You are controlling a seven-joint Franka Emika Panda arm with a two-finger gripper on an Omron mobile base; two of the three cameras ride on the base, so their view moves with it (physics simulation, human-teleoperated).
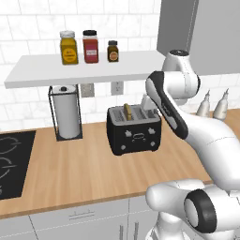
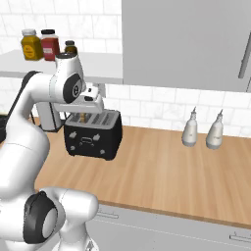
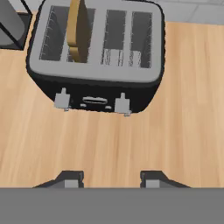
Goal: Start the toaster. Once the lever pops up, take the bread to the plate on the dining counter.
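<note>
White tiled wall and a shelf of jars back a wooden bench [image 1: 84, 168], where the toaster [image 1: 134, 130] stands near a paper towel roll [image 1: 66, 111]. The bread [image 3: 78, 30] stands upright in the toaster's second slot from the left, sticking well out. The gripper [image 3: 109, 178] hovers above and in front of the toaster, fingers [image 3: 70, 178] spread part way, holding nothing. Starting the toaster looks like the step in hand — next the fingers must drop onto a front lever [image 3: 62, 99] and press down.
</note>
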